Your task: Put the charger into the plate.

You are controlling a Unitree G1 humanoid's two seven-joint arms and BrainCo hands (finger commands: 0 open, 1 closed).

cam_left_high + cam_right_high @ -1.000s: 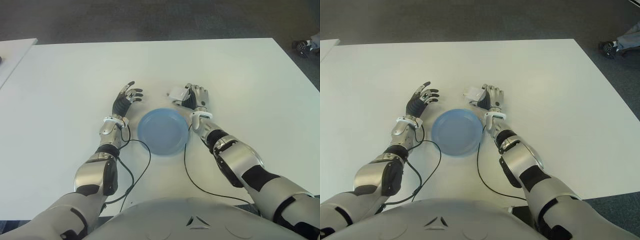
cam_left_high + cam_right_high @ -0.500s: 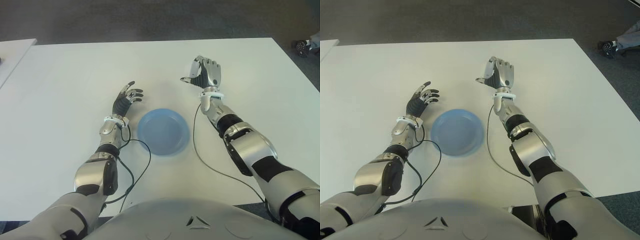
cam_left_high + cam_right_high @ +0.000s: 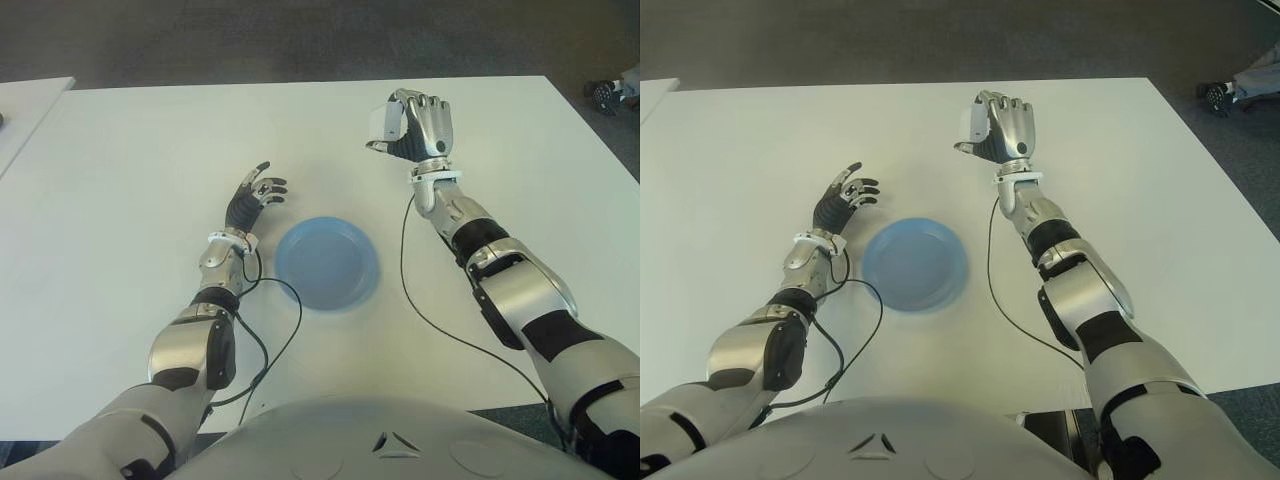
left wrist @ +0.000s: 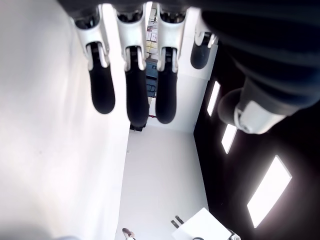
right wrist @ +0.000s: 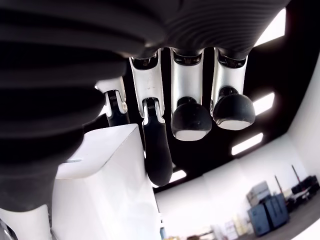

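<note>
A: Start on the left. What is the left hand doing?

B: It shows just to the left of the plate, over the worktop. Its fingers are half open and loosely curled with nothing between them. Whether it touches the worktop I cannot tell.

A: And the plate?

B: A shallow blue dish in the middle, near the robot's body, with nothing in it. A black cable loops on the worktop just beside its near-left edge.

A: Then where is the charger?

B: Up in the right hand, raised over the far part of the worktop, beyond the plate and to its right, well apart from it. The right wrist view shows a white block with flat faces and sharp edges, pinned between the thumb side and the curled fingers.

A: How would you expect it to handle?

B: I would judge it stiff, light and not fragile, but its smooth plastic faces look slippery. A pinch across two opposite flat faces suits it, as the hand appears to have now.

A: Any risk?

B: Part of the block juts out past the fingers, so it could twist in the grip. Released low over the dish, it should not bounce or skid out over the shallow rim.
</note>
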